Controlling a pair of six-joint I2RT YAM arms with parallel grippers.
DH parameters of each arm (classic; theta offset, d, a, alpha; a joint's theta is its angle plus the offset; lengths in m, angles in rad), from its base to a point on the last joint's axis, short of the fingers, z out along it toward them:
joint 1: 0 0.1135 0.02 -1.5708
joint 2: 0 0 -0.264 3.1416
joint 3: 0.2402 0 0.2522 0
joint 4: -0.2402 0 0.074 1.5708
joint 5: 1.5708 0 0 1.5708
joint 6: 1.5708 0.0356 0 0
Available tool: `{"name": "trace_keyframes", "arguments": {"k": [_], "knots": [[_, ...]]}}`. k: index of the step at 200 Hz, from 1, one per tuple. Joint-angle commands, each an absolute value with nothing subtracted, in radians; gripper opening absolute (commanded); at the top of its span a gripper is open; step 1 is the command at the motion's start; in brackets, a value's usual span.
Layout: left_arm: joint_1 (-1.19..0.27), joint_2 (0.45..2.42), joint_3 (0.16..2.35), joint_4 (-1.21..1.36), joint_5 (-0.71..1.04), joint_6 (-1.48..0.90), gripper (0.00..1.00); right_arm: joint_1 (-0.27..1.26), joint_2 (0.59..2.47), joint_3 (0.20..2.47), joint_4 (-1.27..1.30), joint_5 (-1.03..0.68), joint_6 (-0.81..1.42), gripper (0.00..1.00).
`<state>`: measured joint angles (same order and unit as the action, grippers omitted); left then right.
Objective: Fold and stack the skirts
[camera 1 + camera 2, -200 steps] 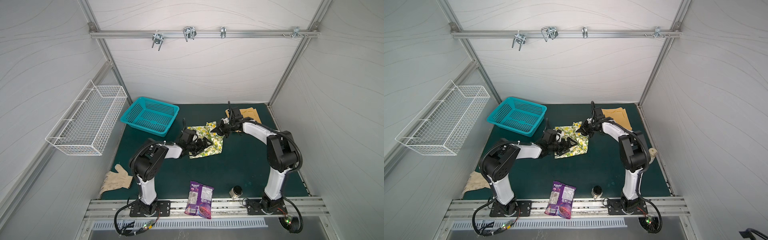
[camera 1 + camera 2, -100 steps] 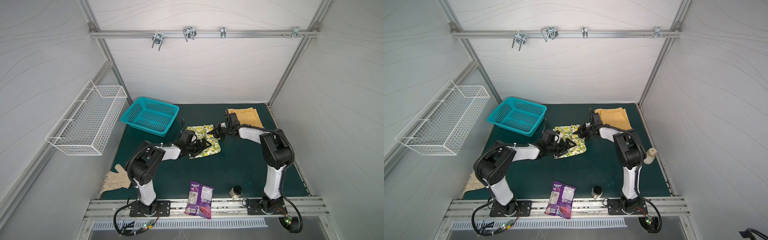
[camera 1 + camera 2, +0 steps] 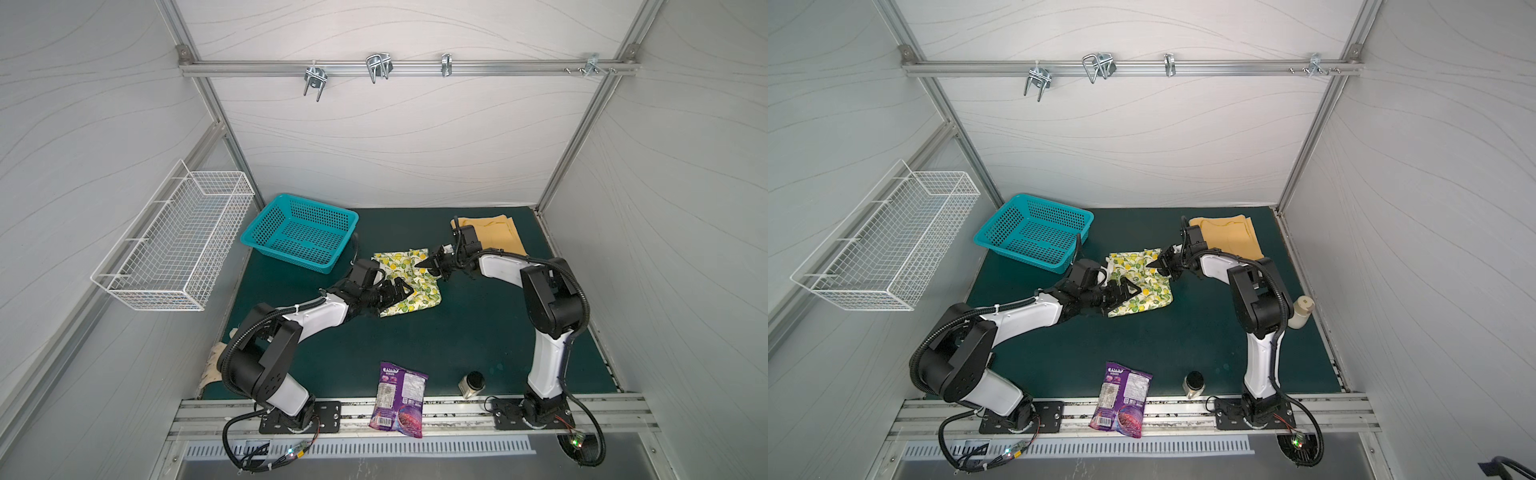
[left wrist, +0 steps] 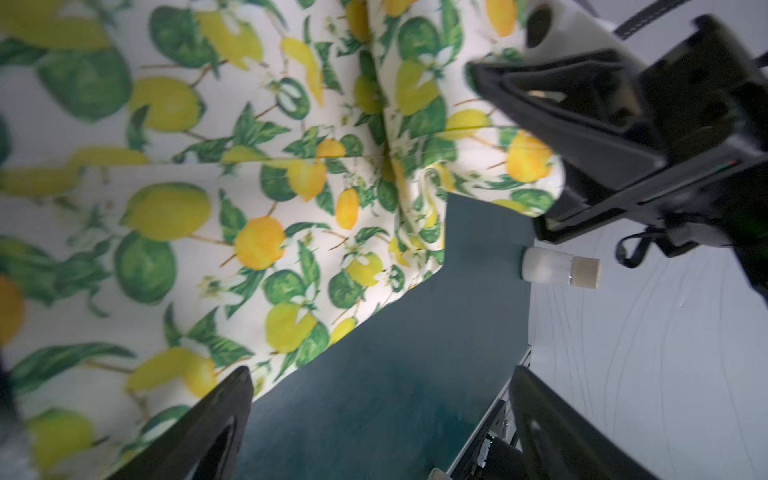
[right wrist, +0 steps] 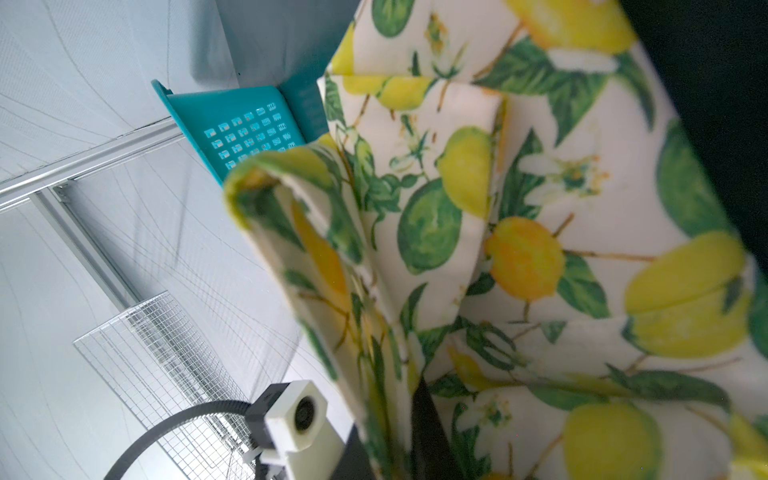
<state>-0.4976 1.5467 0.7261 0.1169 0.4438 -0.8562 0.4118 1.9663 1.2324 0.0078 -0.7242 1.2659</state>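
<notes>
The lemon-print skirt [image 3: 415,291] [image 3: 1148,297] lies partly folded mid-mat. It fills much of the left wrist view [image 4: 208,199] and the right wrist view [image 5: 561,249]. My right gripper [image 3: 424,264] [image 3: 1155,264] [image 5: 411,419] is shut on the skirt's far right edge and holds a fold of it raised. At the skirt's left side my left gripper [image 3: 400,289] [image 3: 1126,291] [image 4: 380,380] is low over the cloth and open, with only bare mat between its fingers. The mustard skirt [image 3: 500,235] [image 3: 1231,237] lies folded flat at the back right, behind the right arm.
A teal basket [image 3: 299,232] [image 3: 1034,232] stands at the back left and a wire basket [image 3: 178,249] hangs on the left wall. Along the front edge lie a purple snack bag [image 3: 399,395] and a small jar [image 3: 471,382]. A white bottle [image 3: 1300,309] stands at the right edge, a pale glove [image 3: 214,365] front left.
My right gripper has moved a little left and toward the front, drawing the lemon skirt's edge with it, and the right arm has pulled in. The left gripper has stayed open and moved a little to the left.
</notes>
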Motion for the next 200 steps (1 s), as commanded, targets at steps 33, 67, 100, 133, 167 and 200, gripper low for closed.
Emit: {"name": "trace_keyframes", "arguments": {"k": [33, 67, 100, 133, 167, 200], "knots": [[-0.459, 1.571, 0.662, 0.183, 0.44, -0.855, 0.97, 0.41, 1.961, 1.244, 0.025, -0.738, 1.278, 0.11], [-0.447, 1.622, 0.654, 0.217, 0.457, -0.859, 0.97, 0.431, 1.963, 1.255, 0.037, -0.736, 1.29, 0.11], [-0.446, 1.647, 0.628, 0.249, 0.46, -0.866, 0.97, 0.464, 1.978, 1.265, 0.094, -0.739, 1.342, 0.11], [-0.445, 1.636, 0.612, 0.243, 0.454, -0.858, 0.97, 0.496, 1.992, 1.293, 0.101, -0.733, 1.363, 0.11], [-0.443, 1.622, 0.617, 0.225, 0.448, -0.848, 0.97, 0.518, 2.0, 1.299, 0.113, -0.737, 1.38, 0.12], [-0.442, 1.623, 0.619, 0.226, 0.451, -0.848, 0.97, 0.523, 2.006, 1.287, 0.115, -0.727, 1.376, 0.12]]}}
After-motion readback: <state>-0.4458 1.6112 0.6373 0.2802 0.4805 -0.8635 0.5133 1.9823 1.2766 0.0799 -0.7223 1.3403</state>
